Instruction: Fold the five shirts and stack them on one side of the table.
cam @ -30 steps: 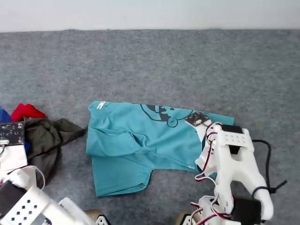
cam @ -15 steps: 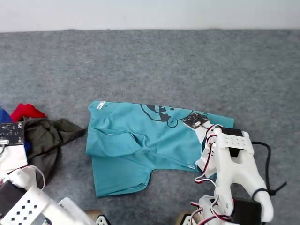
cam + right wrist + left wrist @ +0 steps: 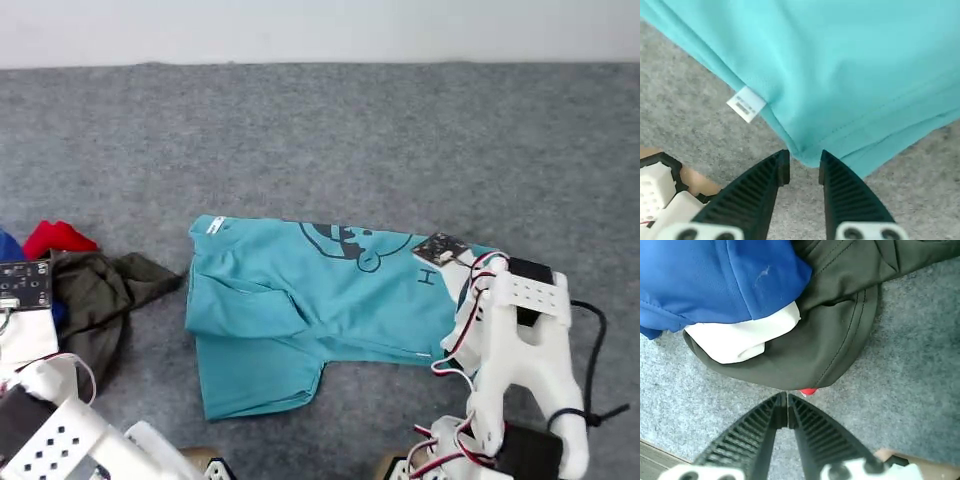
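The teal shirt point(image 3: 300, 300) is lying spread near the middle of the grey bench point(image 3: 400, 140), partly gathered: one sleeve is doubled over the body and the lower edge is sticking out unevenly. So the fold of this shirt is underway and, to my eye, far from finished.

The right arm point(image 3: 520, 340) is leaning over the shirt's edge on its own side. Its right hand point(image 3: 804, 157) is standing narrowly parted, the fingertips straddling the stitched hem just beside a small white label point(image 3: 746, 104). The cloth is sitting at the tips, but I am not seeing it pinched.

At the left side of the bench the other shirts are lying bunched together, none of them folded. The olive shirt point(image 3: 840, 330) is underneath, a white shirt point(image 3: 745, 337) and a blue shirt point(image 3: 715, 280) are on top of it, and a red shirt point(image 3: 55, 238) is peeking out behind. The left hand point(image 3: 788, 402) is hanging over bare bench just beside the olive cloth, its fingers pressed together on nothing.

The next move is probably calling for the right hand to be closing on that hem and carrying it across the body of the shirt. The grip needs to be catching the hem alone, not the layer below.
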Tool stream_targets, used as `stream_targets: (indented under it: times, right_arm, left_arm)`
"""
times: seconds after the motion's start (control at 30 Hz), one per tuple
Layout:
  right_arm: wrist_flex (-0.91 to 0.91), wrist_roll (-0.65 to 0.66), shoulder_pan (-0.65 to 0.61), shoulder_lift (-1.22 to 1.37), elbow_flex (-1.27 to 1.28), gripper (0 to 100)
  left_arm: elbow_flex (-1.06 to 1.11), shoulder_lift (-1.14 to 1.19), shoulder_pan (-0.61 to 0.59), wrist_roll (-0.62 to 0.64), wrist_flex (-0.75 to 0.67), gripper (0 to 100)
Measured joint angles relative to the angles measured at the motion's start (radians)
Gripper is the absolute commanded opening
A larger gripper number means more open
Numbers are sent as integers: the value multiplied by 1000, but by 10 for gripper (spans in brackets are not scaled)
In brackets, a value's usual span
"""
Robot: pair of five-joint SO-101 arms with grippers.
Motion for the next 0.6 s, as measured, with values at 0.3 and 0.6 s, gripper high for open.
stream_targets:
  times: [0.3,0.6]
  right_arm:
    - [-89,5,3,95,0,103]
    - [-176,6,6,170,-2,9]
  left_arm:
    - [0,0,0,0,0,15]
    - [0,0,0,0,0,15]
